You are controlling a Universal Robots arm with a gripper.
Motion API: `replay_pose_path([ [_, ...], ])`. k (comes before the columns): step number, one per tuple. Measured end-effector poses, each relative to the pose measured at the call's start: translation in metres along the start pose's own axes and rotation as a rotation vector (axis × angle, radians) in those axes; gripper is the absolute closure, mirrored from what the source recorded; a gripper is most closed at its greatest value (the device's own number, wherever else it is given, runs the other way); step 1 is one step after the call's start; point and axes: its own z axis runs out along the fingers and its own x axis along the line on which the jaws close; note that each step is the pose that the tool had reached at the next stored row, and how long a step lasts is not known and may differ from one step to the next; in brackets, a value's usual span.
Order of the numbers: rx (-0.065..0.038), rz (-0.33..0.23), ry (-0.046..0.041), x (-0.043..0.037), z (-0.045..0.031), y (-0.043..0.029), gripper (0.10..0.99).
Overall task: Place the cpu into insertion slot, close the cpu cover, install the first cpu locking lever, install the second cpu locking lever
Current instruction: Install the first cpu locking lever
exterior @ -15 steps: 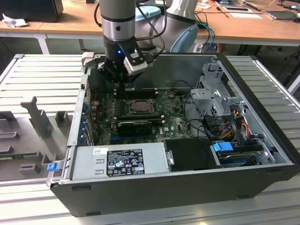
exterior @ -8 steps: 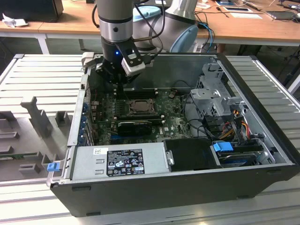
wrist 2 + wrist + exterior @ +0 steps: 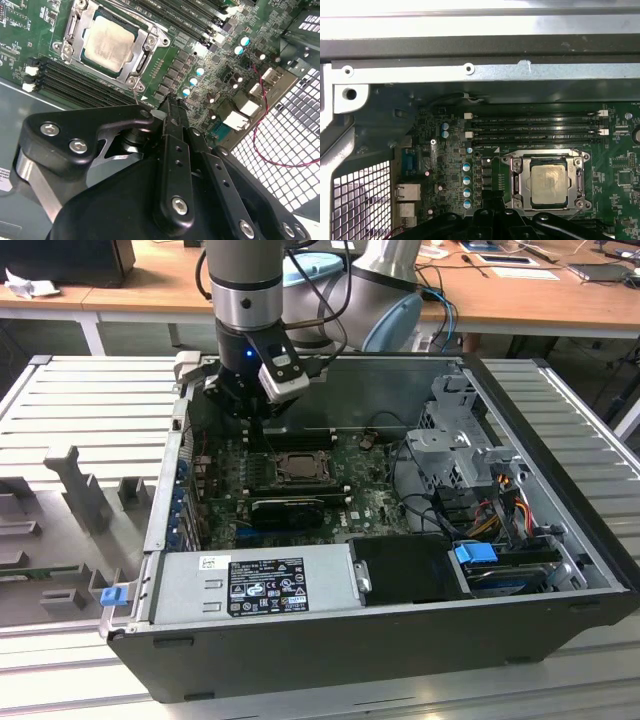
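Note:
The cpu (image 3: 109, 42), a pale silvery square chip, lies flat in the insertion slot (image 3: 131, 80) on the green board. The cpu cover (image 3: 520, 182), a silver frame, lies down around the chip, whose top shows through its window. Thin metal levers run along the slot's sides; I cannot tell whether they are latched. My gripper (image 3: 167, 102) hovers over the board beside the slot, its black fingers drawn together at one tip with nothing in them. In the exterior view the gripper (image 3: 250, 425) hangs just towards the exterior view's left of the cpu (image 3: 299, 466).
Long black memory slots (image 3: 535, 127) flank the socket. A black card (image 3: 285, 508) lies in front of it, and a silver power supply (image 3: 255, 583) further forward. A drive cage (image 3: 455, 440) and cables (image 3: 500, 500) fill the exterior view's right. The perforated case wall (image 3: 280, 145) stands close.

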Motion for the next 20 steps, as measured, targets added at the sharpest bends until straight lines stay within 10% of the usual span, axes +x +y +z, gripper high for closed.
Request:
replay_pose_path([
  [20, -0.001, -0.004, -0.0006, 0.0113, 0.0055, 0.0077, 0.980],
])
